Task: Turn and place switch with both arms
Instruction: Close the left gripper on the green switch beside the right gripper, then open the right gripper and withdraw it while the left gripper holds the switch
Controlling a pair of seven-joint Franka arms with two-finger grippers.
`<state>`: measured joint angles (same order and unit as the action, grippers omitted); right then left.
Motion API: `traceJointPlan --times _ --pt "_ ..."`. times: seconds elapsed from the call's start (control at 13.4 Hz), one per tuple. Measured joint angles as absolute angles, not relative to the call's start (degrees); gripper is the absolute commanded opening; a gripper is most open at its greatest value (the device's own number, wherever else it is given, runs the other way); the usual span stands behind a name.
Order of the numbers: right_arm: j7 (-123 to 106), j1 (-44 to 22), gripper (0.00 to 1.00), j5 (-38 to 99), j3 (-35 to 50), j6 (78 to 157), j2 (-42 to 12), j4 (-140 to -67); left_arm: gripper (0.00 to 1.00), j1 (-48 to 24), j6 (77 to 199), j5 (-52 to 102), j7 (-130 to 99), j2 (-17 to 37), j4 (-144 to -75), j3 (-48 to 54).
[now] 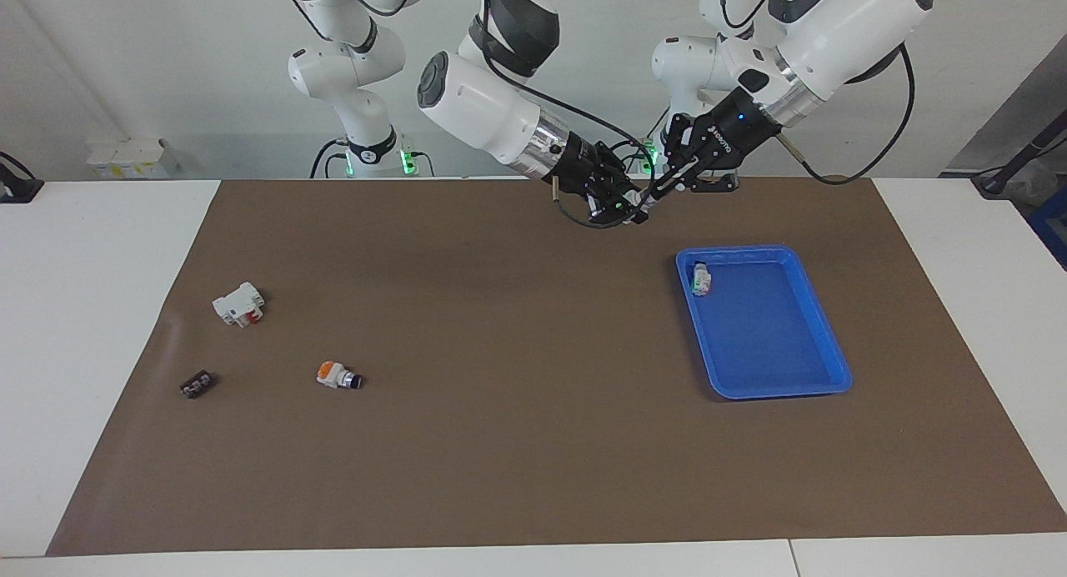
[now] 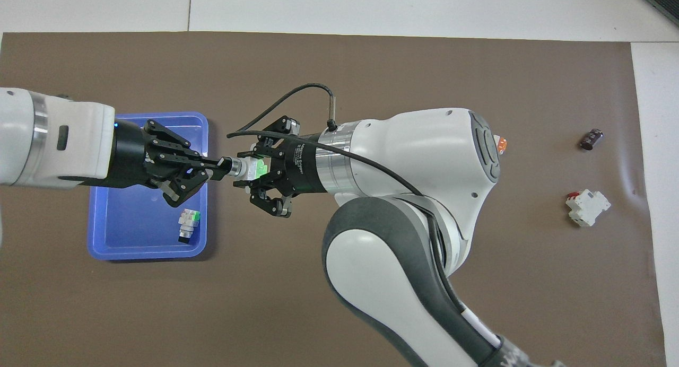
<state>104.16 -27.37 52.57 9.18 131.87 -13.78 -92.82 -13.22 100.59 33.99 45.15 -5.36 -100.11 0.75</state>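
switch (image 2: 253,168), gripped between both end effectors

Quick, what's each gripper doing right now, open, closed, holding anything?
Left gripper: closed on the knob end of the switch, in the air.
Right gripper: closed on the same switch's white-and-green body.

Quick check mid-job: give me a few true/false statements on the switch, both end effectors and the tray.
1. Both end effectors grip one switch in the air. True: left end effector on its knob, right end effector on its body.
2. The blue tray is empty. False: another switch lies in it.
3. The orange-capped switch is in the tray. False: it lies on the brown mat.
4. The white block lies on the mat. True.
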Motion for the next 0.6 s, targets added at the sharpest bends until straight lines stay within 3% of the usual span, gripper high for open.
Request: traceJointPlan --times 0.07,0.15,0.22,0.3,0.6 --pt "104.16 -27.41 0.00 52.57 9.22 131.86 -13.77 -92.81 0.00 -13.23 100.29 33.75 45.19 -5.36 -99.96 0.72" --pt "104.16 -27.45 0.26 52.58 9.28 131.87 -13.77 -92.82 0.00 -13.23 100.02 33.13 45.20 -5.36 -99.75 0.83" --pt "104.16 -27.47 0.80 52.60 9.33 131.87 -13.77 -92.81 0.00 -13.25 99.79 32.45 45.20 -5.36 -99.48 0.99" --pt "104.16 -27.48 0.98 52.61 9.35 131.85 -13.76 -92.79 0.00 -13.25 99.65 32.14 45.20 -5.36 -99.32 1.05" --pt "104.12 -27.04 0.99 48.54 8.72 131.47 -13.14 -92.80 0.00 -13.25 98.25 28.13 45.44 -5.52 -99.20 0.82"
